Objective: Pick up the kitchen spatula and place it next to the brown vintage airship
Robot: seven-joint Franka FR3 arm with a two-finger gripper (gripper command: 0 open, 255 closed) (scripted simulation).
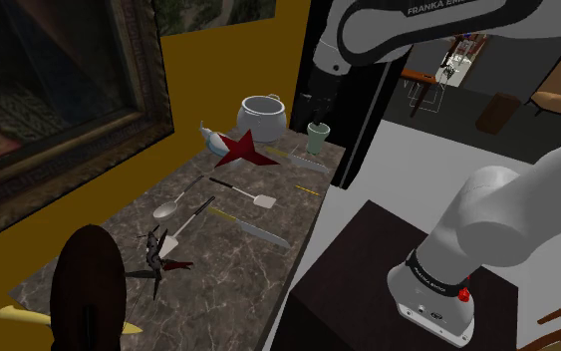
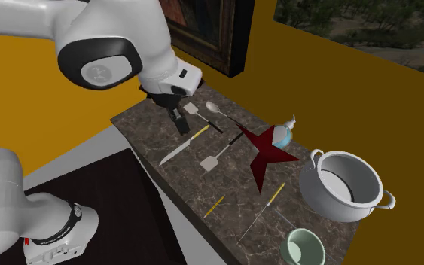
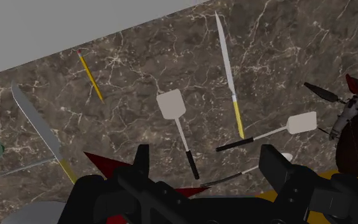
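Observation:
Two white-bladed spatulas with thin black handles lie on the dark marble counter (image 1: pixel 119 259). One spatula (image 1: pixel 265 202) (image 2: pixel 209 161) (image 3: pixel 172 105) rests mid-counter, just ahead of my gripper. The other spatula (image 1: pixel 168 244) (image 2: pixel 192 109) (image 3: pixel 301 122) lies closer to the brown airship (image 1: pixel 89 289) (image 3: pixel 357 153), a dark oval body with yellow fins at the counter's near end in the shoulder view. My gripper (image 2: pixel 180 124) (image 3: pixel 208 168) hangs high above the counter, open, with nothing between its fingers.
A white pot (image 1: pixel 263 115) (image 2: pixel 346 184), a pale green cup (image 1: pixel 317 137) (image 2: pixel 304 247) and a dark red star (image 1: pixel 243 150) (image 2: pixel 266 154) occupy the far end. Two yellow-handled knives (image 3: pixel 229 73) (image 3: pixel 37 124), a pencil (image 3: pixel 89 75), a spoon (image 1: pixel 165 209) and a small black spindly model (image 1: pixel 153 254) lie around the spatulas.

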